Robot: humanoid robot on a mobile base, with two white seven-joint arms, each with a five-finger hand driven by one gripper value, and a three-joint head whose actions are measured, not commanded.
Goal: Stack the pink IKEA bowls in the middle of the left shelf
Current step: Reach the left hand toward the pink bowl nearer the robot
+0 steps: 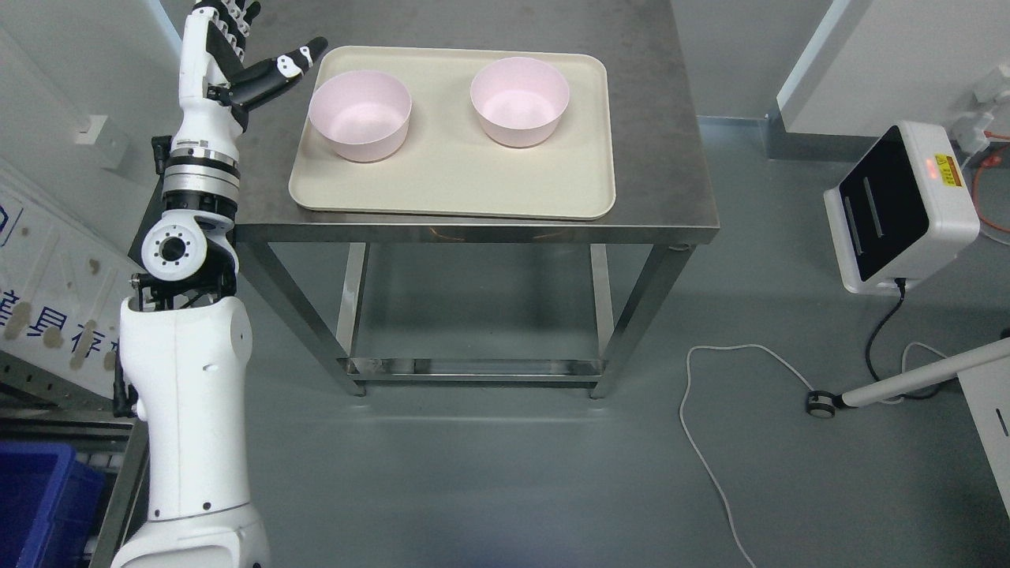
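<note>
Two pink bowls stand upright and apart on a beige tray [442, 189] on a steel table [663, 142]. The left bowl [360, 115] is near the tray's left edge; the right bowl [520, 101] is at the tray's back, right of the middle. My left hand [252, 47] reaches up along the table's left side, just left of the left bowl and not touching it. Its fingers are spread and hold nothing, with the thumb [296, 60] pointing toward the tray's back-left corner. My right arm is out of view.
A white device with a black panel [899, 207] stands on the floor at right, with cables [710, 442] trailing across the grey floor. A blue bin [35, 505] sits at the lower left. A white wheeled leg [907, 384] juts in from the right.
</note>
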